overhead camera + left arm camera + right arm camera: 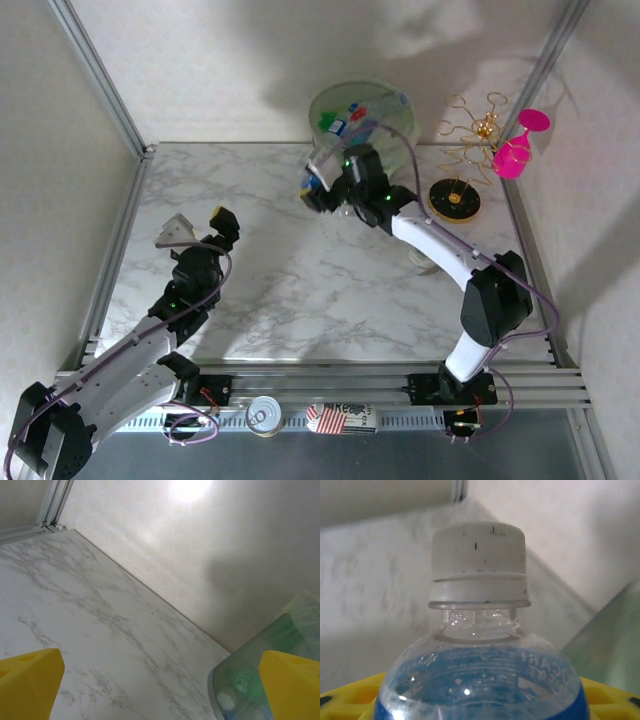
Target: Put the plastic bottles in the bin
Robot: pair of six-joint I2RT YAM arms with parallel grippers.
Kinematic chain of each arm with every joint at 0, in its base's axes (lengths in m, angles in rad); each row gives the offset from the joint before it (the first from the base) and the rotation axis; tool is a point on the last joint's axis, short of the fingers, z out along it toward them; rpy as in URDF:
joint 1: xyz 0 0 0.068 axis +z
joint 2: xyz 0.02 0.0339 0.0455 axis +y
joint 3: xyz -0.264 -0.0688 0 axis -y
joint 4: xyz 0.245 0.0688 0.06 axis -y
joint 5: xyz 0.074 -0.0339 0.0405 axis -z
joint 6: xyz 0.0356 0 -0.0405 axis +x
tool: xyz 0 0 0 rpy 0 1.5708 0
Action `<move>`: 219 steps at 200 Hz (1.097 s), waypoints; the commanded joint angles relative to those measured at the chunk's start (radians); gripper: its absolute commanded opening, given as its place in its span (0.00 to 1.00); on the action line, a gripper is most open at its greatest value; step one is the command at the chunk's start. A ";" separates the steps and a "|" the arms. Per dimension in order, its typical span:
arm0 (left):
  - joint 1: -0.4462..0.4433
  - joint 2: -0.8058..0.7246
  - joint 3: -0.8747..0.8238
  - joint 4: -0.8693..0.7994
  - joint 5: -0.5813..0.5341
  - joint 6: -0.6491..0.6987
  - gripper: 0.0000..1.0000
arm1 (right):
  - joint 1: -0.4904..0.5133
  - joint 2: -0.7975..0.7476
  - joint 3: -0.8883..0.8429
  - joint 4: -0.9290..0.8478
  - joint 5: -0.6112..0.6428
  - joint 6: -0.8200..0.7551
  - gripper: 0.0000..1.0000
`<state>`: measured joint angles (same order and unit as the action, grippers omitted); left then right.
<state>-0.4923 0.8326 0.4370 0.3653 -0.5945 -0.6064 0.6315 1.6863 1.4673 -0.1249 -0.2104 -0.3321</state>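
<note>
Just beside bin (400, 100), right gripper (325, 190) clamped on white-capped bottle (477, 645). Over table (270, 280), left gripper (160, 690) jaws apart, empty. Inside bin, probably more bottles (340, 120), blurred.

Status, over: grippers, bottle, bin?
Left gripper open, empty, above table. Right gripper shut on bottle, beside bin rim. Nothing between them.

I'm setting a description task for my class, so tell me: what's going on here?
The right tool grips a clear, blue-labelled bottle close by the bin at the far edge of the table, not yet dropped in. Other bottles already lie inside the bin. The left tool hangs open over the table's left side, holding nothing.
</note>
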 commanded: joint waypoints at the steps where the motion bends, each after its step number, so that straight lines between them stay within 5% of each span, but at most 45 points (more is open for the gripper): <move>1: 0.017 -0.018 -0.020 0.005 0.011 -0.019 1.00 | -0.025 -0.018 0.105 0.105 0.009 0.136 0.51; 90: 0.028 -0.054 -0.045 -0.034 0.051 -0.044 1.00 | -0.124 0.176 0.385 0.393 0.178 0.395 0.49; 166: 0.031 -0.066 -0.051 -0.076 0.091 -0.067 1.00 | -0.124 0.422 0.575 0.414 0.254 0.483 0.50; 201: 0.032 -0.064 -0.056 -0.078 0.093 -0.069 0.99 | -0.125 0.442 0.573 0.395 0.277 0.502 0.56; 219: 0.032 -0.058 -0.054 -0.074 0.093 -0.068 1.00 | -0.124 0.428 0.554 0.405 0.283 0.506 0.66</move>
<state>-0.4694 0.7841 0.3920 0.3050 -0.5148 -0.6598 0.5037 2.1189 2.0010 0.2420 0.0418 0.1482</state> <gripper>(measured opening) 0.995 0.604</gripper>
